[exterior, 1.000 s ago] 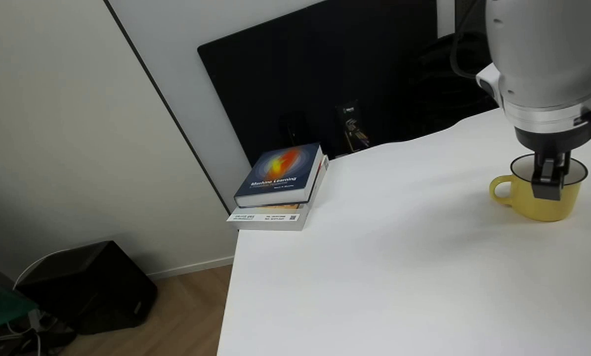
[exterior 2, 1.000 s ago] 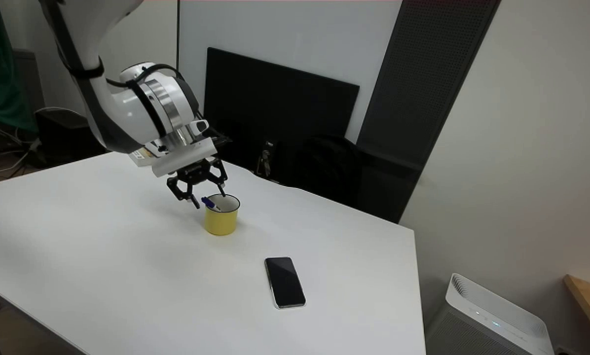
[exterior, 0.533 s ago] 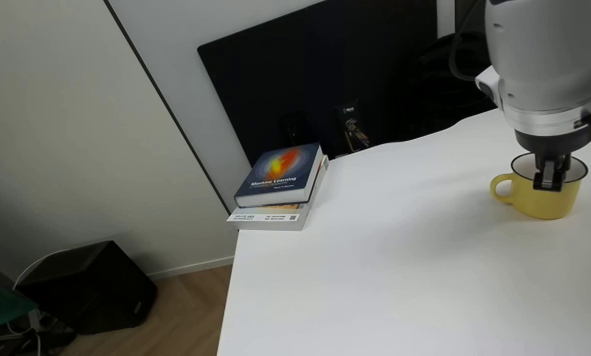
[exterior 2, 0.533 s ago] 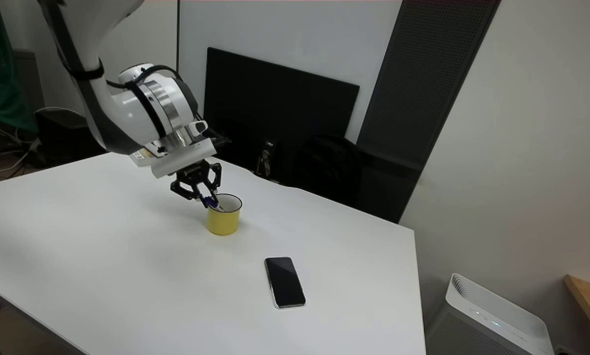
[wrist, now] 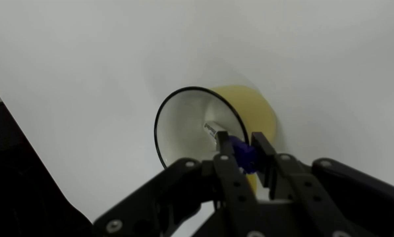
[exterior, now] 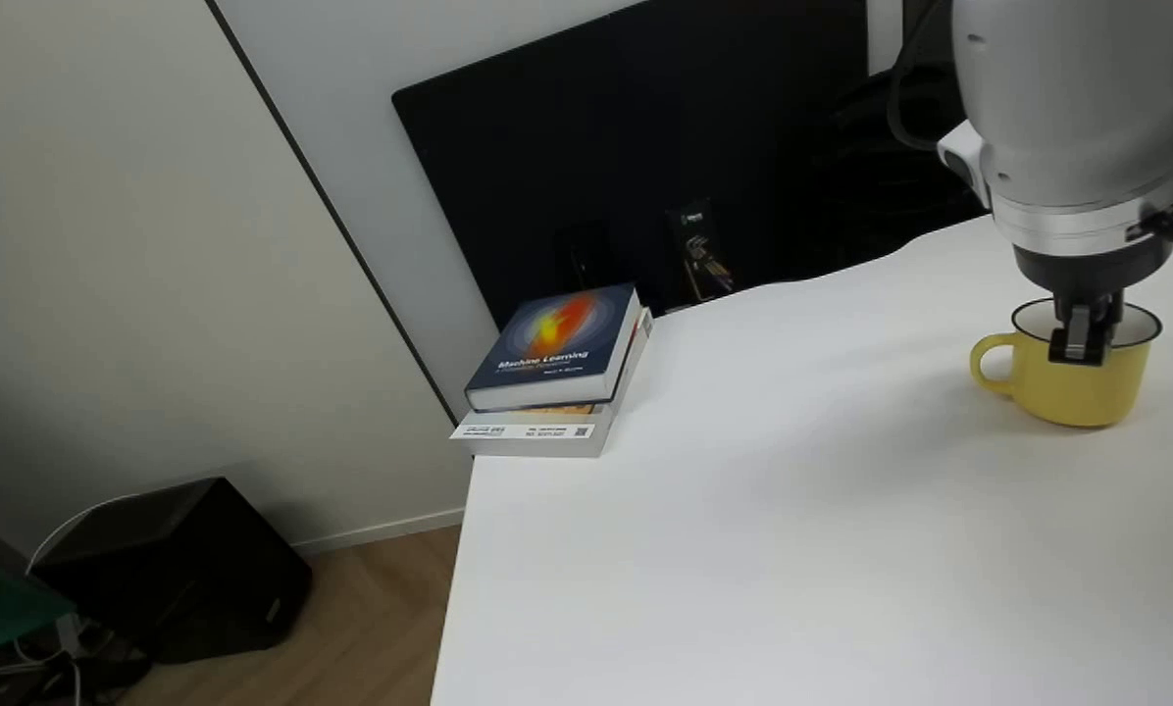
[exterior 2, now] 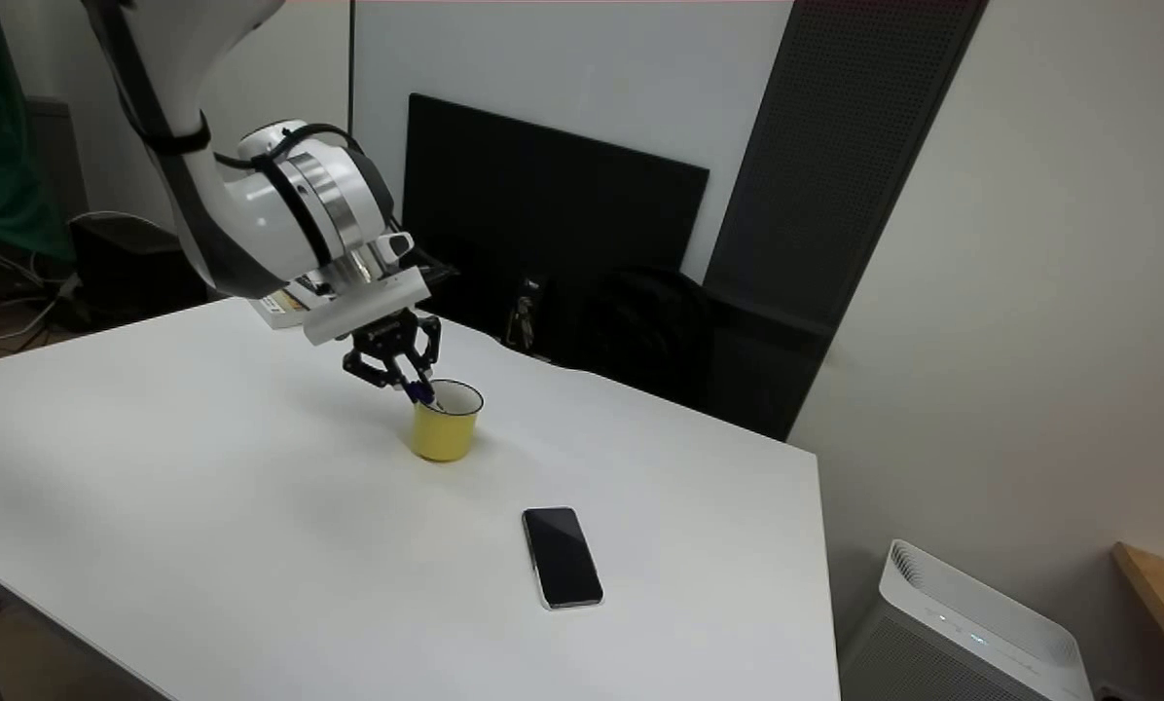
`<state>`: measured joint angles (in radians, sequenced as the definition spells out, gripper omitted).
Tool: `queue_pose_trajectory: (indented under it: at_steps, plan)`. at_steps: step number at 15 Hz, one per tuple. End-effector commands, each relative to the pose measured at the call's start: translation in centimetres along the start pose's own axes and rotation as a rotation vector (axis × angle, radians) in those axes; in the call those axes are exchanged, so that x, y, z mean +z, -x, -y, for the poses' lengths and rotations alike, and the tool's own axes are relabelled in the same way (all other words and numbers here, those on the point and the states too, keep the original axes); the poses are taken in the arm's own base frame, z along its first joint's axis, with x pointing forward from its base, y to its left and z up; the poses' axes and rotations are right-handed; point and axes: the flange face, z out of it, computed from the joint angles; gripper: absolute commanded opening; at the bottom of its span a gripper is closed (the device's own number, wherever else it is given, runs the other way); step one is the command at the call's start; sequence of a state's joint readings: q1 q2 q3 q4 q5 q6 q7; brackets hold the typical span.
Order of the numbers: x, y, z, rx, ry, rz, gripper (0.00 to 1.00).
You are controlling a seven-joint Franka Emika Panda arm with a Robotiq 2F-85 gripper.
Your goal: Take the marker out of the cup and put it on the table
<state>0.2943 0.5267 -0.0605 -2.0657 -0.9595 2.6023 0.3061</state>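
Note:
A yellow cup [exterior: 1067, 394] with a black rim stands on the white table [exterior 2: 251, 487], its handle showing in an exterior view. The marker leans inside the cup: its white barrel [wrist: 212, 129] lies within, and its purple-blue cap [wrist: 244, 154] reaches over the rim. My gripper [wrist: 239, 138] is shut on that cap, with one finger [wrist: 224, 144] on the cup's inner side and the other outside the rim. In an exterior view the gripper [exterior 2: 419, 392] sits at the rim of the cup [exterior 2: 443, 435]. The fingers partly hide the marker.
A black phone [exterior 2: 563, 557] lies on the table some way from the cup. Two stacked books [exterior: 557, 343] sit at a table corner. Behind the table's back edge stands a dark monitor [exterior 2: 543, 195], with a small dark box [exterior: 701, 250] in front of it.
The gripper's fingers have come together from wide apart and taken hold of the marker's cap. The gripper has moved slightly sideways, and the cup has shifted a little across the table.

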Motion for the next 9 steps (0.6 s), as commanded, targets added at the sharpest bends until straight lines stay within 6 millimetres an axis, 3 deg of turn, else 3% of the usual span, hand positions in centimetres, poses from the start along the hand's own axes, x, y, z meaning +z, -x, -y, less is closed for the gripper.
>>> queue_pose_trajectory:
  at_steps: [1, 9]
  plan:
    - [-0.28, -0.69, -0.48, 0.033, 0.007, -0.006, 0.05]
    - [-1.16, -1.38, -1.26, 0.054, -0.005, -0.009, 0.05]
